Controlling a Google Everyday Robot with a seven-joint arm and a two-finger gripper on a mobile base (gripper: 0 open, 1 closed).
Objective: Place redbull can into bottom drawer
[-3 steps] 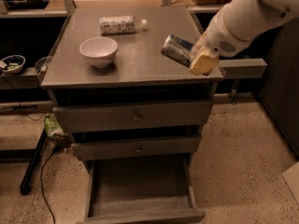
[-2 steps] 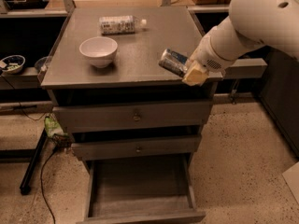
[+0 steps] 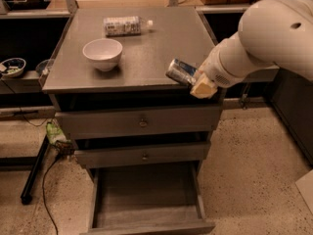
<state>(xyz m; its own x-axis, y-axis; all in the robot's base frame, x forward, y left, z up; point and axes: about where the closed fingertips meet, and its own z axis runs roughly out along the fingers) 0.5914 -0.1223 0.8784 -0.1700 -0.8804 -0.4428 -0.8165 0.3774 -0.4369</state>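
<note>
Step in hand: carrying. The end effector [image 3: 195,81] is closed on the redbull can [image 3: 179,71], gripping it at one end. The can is tilted and sits to the right of the bowl [image 3: 102,54], at the front right edge of the tabletop [image 3: 161,48]; whether it is fully clear of the surface cannot be told. The bottom drawer [image 3: 145,195] stands pulled out, well below the bowl and forward of it, with its floor bare. Next move, as judged: bring the can forward past the tabletop edge, lower it past the two closed drawers, the top drawer [image 3: 142,123] and the middle drawer [image 3: 144,155], then release it low over the open floor. Obstructions: the tabletop edge and the drawer fronts lie close to the descent path, and the bulky arm must stay forward of them; the low front panel of the drawer must also be cleared. A plastic bottle [image 3: 122,26] lies on its side behind the bowl, well away from the path. A cable [image 3: 46,190] trails on the floor below and left of the bowl, not in the way.
</note>
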